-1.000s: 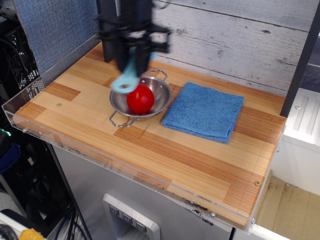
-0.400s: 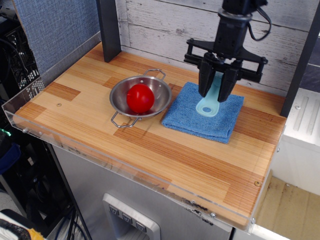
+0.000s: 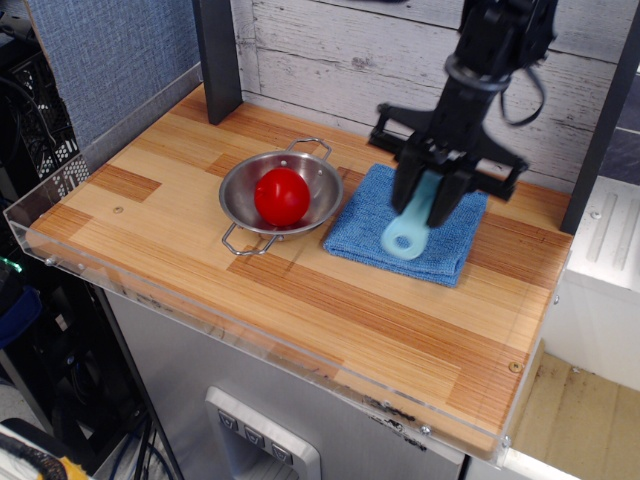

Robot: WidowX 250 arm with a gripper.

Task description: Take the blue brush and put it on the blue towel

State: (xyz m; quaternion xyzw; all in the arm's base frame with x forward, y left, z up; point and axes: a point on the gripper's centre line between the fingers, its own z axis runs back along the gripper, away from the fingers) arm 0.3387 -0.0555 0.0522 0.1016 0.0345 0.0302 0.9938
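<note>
The blue brush (image 3: 409, 226) is a light-blue plastic piece with a hole at its lower end. It hangs handle-down over the blue towel (image 3: 366, 222), which lies flat on the wooden table right of the steel bowl. My gripper (image 3: 428, 195) is shut on the brush's upper part and stands over the towel's middle. The brush's bristles are hidden between the fingers. I cannot tell if the handle end touches the cloth.
A steel bowl (image 3: 238, 195) with two wire handles holds a red ball (image 3: 281, 196), just left of the towel. A dark post (image 3: 217, 58) stands at the back left. A clear plastic rim (image 3: 150, 297) runs along the table's front and left edges.
My gripper carried the brush from above the bowl rightward to over the towel, then sank lower and slightly forward, bringing the handle end down toward the cloth.
</note>
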